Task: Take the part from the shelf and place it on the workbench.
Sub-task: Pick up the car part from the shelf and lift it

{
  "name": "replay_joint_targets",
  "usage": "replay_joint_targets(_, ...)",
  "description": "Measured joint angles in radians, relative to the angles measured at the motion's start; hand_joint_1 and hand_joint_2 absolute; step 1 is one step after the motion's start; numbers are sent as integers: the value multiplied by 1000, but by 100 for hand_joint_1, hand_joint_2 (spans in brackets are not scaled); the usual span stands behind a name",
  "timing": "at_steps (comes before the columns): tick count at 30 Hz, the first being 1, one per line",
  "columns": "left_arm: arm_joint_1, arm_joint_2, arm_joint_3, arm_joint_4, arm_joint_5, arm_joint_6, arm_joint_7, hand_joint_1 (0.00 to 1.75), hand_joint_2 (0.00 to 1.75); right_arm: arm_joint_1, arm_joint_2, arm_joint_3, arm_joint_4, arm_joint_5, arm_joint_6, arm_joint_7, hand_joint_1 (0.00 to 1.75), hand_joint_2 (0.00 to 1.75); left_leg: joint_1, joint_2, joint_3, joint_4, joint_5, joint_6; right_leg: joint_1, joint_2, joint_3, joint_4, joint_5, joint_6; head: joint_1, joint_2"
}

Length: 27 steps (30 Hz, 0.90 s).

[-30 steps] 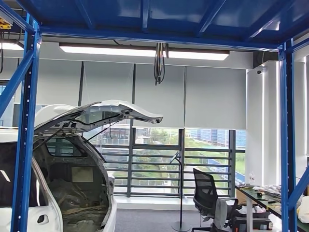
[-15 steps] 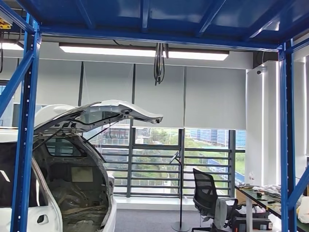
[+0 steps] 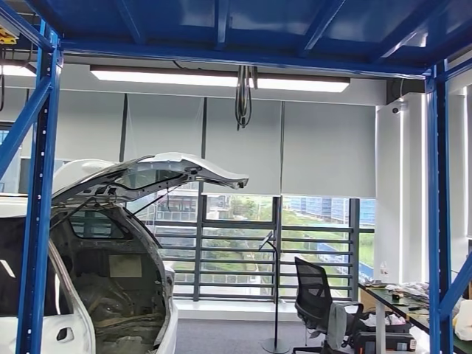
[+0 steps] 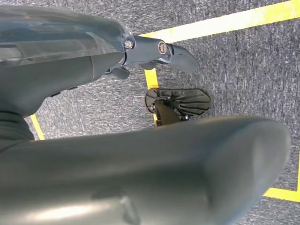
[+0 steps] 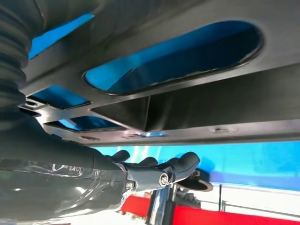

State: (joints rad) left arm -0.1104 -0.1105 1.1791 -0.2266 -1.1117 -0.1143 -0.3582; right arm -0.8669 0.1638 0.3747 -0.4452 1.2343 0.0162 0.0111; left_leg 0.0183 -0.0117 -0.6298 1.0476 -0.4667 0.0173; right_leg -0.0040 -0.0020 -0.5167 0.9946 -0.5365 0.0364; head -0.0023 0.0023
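The part is a large black plastic panel with long oval cut-outs, seen close up in the right wrist view against the blue shelf. My right hand reaches along the panel's edge with its fingers bent. A thin strip of blue shows between the fingers and the panel, and the thumb is hidden. My left hand hangs over grey carpet with its fingers extended and nothing in it.
The head view looks through the blue shelf frame at a white car with its tailgate raised. An office chair and a cluttered desk stand at the right. Yellow floor lines run under the left hand.
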Motion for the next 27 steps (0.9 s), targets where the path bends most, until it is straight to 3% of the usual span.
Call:
replay_joint_targets(3, -1, -1, 0, 0, 1, 1, 0, 0, 0, -7, 2, 7, 18, 2, 6, 6, 175, 175, 0, 0, 1, 0, 0, 0, 0, 0, 1, 0, 0, 0, 0, 0)
replay_joint_targets(15, -2, -3, 0, 0, 1, 6, -20, 0, 0, -14, -3, 23, 36, 0, -17, 8, 175, 175, 0, 1, 3, 0, 0, 0, 0, 1, 2, 0, 0, 0, 0, 0)
replay_joint_targets(19, -2, -2, -3, 0, -1, 7, -40, 0, 175, -14, -8, 25, 35, -4, -38, 9, 175, 175, 0, 1, 4, 0, 0, 0, 0, 1, 3, 0, 0, 0, 0, 0)
replay_joint_targets(27, 3, -2, -17, 0, -7, 12, -76, 0, 175, -1, -26, 26, 1, -37, -81, -12, 175, 175, -1, 1, 3, 0, 0, 0, -1, 1, 2, 0, 0, 0, 0, 0)
